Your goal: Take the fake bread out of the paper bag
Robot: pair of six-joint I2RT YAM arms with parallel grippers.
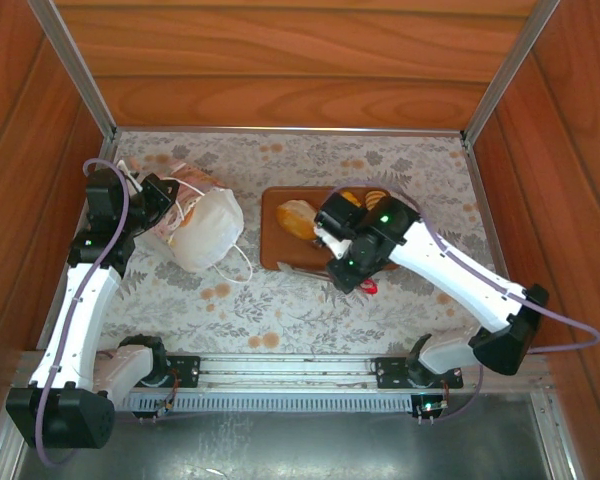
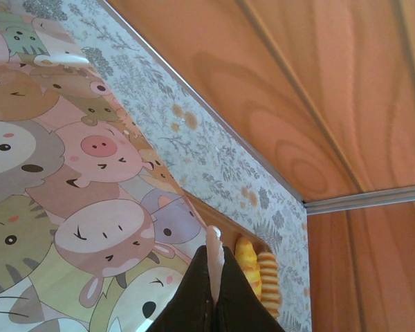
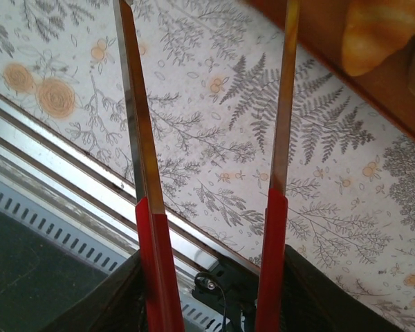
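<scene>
The paper bag [image 1: 202,228] lies on its side at the left of the table, white with a pastel cartoon-animal print [image 2: 69,194], its cord handles trailing toward the tray. My left gripper [image 1: 158,196] [image 2: 214,277] is shut on a thin white edge of the bag. Fake bread sits on the brown tray [image 1: 276,250]: a pale loaf [image 1: 297,218] and ridged golden pieces [image 1: 373,197] [image 2: 249,266]. My right gripper [image 1: 342,262] [image 3: 211,277] is shut on red-handled metal tongs [image 3: 144,173] at the tray's near edge. The tongs' arms stand apart with nothing between them.
Wooden walls enclose the table on the left, back and right [image 1: 280,60]. A metal rail [image 1: 280,370] runs along the near edge, close below the tongs. Flower-patterned cloth [image 1: 280,310] covers the table.
</scene>
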